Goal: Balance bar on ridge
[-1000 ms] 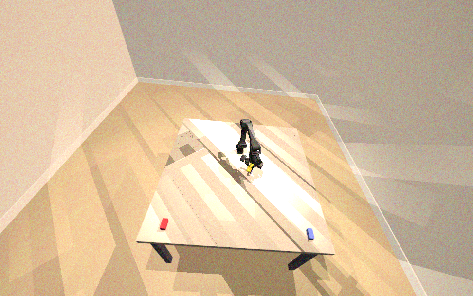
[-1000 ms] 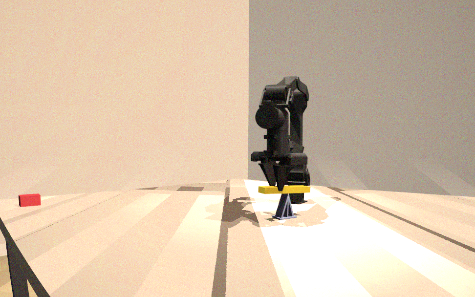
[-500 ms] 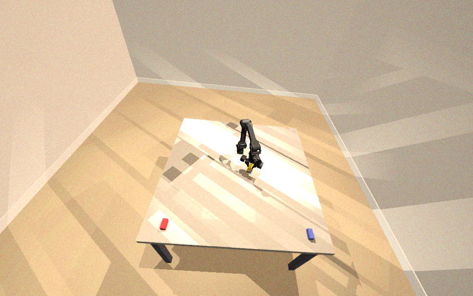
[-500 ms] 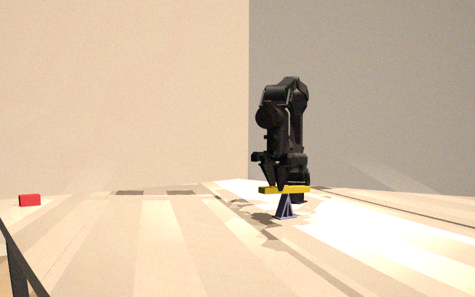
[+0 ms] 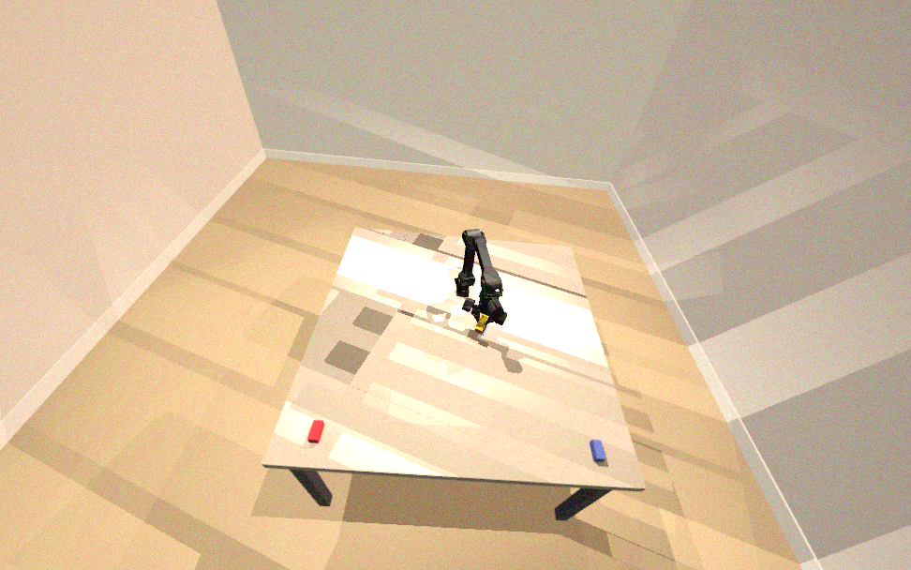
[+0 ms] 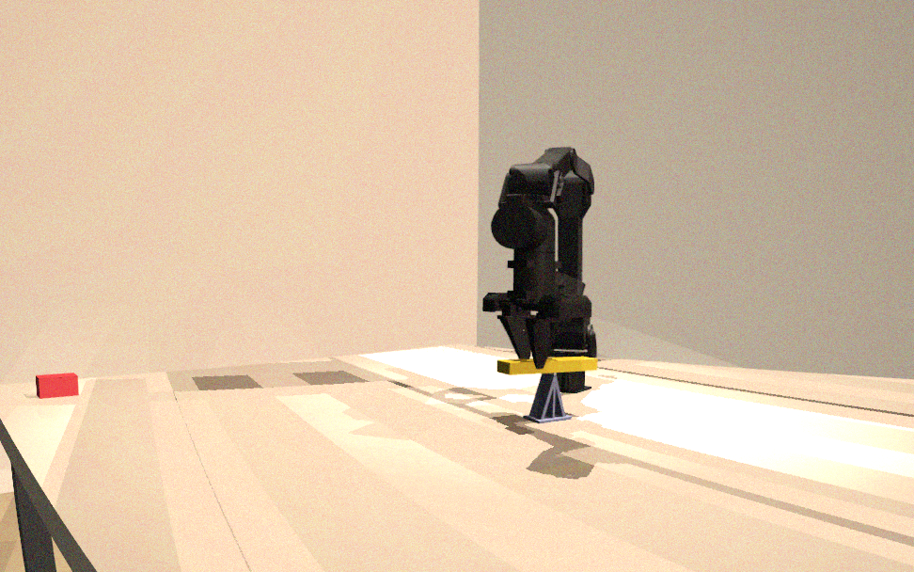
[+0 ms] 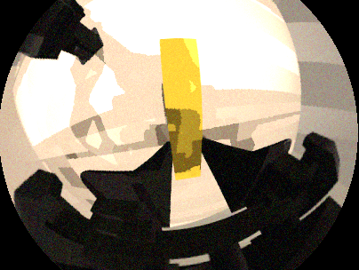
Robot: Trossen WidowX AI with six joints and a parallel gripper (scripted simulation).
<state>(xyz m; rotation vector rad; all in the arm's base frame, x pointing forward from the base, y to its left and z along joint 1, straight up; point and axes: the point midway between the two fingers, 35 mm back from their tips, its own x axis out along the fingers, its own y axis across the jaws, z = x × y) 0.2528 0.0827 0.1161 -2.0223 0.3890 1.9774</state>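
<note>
The yellow bar (image 5: 482, 322) (image 6: 573, 364) (image 7: 182, 75) is held nearly level, above the table (image 5: 470, 423). The dark blue triangular ridge (image 6: 543, 403) stands upright on the table under the bar's middle. Its top meets the bar's underside in the exterior view, but I cannot tell whether they touch. My gripper (image 6: 531, 362) (image 7: 187, 142) points down and is shut on the bar, left of its middle in that view and nearer the lower end in the wrist view. The ridge is mostly hidden behind the bar in the wrist view.
A red block (image 5: 316, 431) (image 6: 56, 385) lies near the table's front left corner. A blue block (image 5: 597, 450) lies near the front right corner. The arm's base stands behind the ridge. Strips of light and shadow cross the table.
</note>
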